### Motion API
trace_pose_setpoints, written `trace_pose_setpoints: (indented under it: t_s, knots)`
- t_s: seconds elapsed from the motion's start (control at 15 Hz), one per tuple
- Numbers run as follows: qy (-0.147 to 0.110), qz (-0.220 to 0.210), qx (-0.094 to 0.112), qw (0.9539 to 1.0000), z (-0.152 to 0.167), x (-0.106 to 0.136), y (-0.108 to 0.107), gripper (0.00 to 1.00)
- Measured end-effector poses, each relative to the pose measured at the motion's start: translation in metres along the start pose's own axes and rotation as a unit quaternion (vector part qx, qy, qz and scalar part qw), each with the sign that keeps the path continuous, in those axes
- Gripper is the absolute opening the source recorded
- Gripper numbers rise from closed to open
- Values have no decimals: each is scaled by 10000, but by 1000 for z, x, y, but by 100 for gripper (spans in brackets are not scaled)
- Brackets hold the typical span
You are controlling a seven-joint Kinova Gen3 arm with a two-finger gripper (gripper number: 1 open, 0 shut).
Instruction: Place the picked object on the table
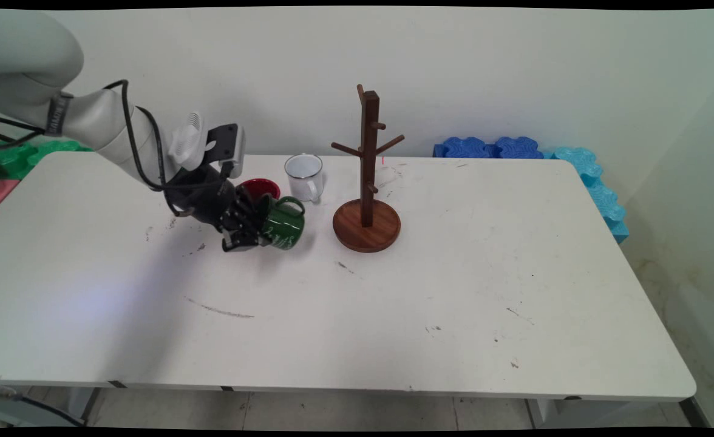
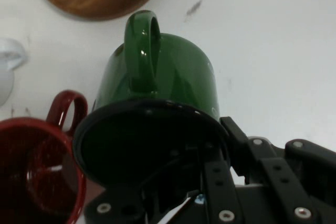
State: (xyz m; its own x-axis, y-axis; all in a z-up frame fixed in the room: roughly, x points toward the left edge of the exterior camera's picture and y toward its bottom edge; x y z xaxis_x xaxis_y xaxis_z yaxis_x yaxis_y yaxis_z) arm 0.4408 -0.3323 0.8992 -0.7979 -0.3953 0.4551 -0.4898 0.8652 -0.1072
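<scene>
The gripper (image 1: pixel 254 233) is grasping the green mug (image 1: pixel 284 223) by its rim, one finger reaching inside the mouth and the other pressing the outside wall; the inner finger is mostly lost in the mug's dark interior. The green mug is lying tipped on its side, mouth toward the gripper and handle facing up, just left of the wooden mug tree (image 1: pixel 366 176); whether it is resting on the table (image 1: pixel 393 303) or hanging just above it is hard to tell. The red mug (image 1: pixel 261 187) is sitting just behind the green one, largely hidden by the gripper in the main view and cut off in the hand view. The white mug (image 1: pixel 304 175) is standing upright near the tree's left.
</scene>
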Motion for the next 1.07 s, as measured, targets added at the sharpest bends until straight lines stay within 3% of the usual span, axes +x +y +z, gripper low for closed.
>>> trace_pose_setpoints:
  t_s: [0.67, 1.07]
  knots:
    - [-431, 367, 215, 9982, -12, -9, 0, 0]
    - [-722, 473, 186, 9961, -16, -19, 9, 0]
